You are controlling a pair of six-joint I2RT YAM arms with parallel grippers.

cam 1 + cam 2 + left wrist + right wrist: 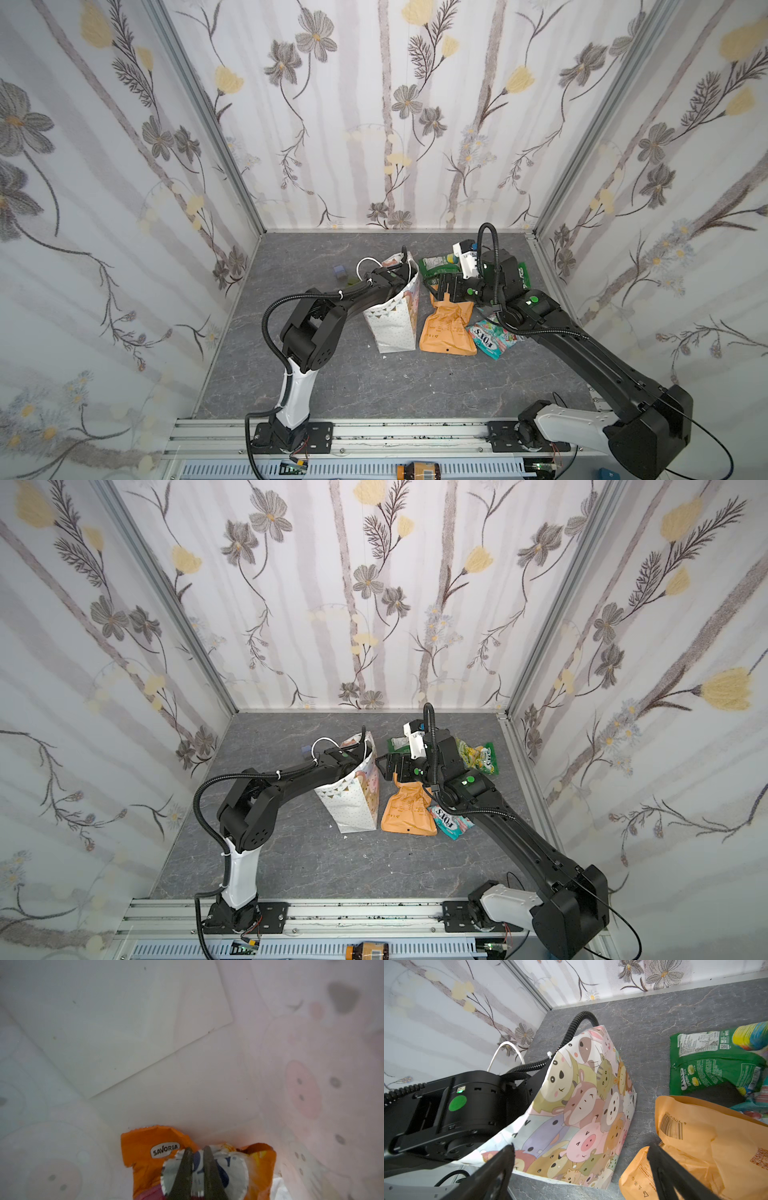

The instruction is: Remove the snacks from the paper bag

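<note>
Bag (395, 332) upright, mouth up; left jaws pinching orange packet (143, 1140) inside; right jaws spread.

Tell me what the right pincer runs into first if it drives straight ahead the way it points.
Most likely the paper bag, its cartoon-printed side framed between the fingers of the open right pincer. The orange pouch under one finger might be brushed too; depth is unclear.

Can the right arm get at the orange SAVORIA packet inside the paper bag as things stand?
Probably not. The left arm fills the mouth of the paper bag, and the left pincer is shut on the orange SAVORIA packet inside. The right pincer hangs open outside the bag.
</note>
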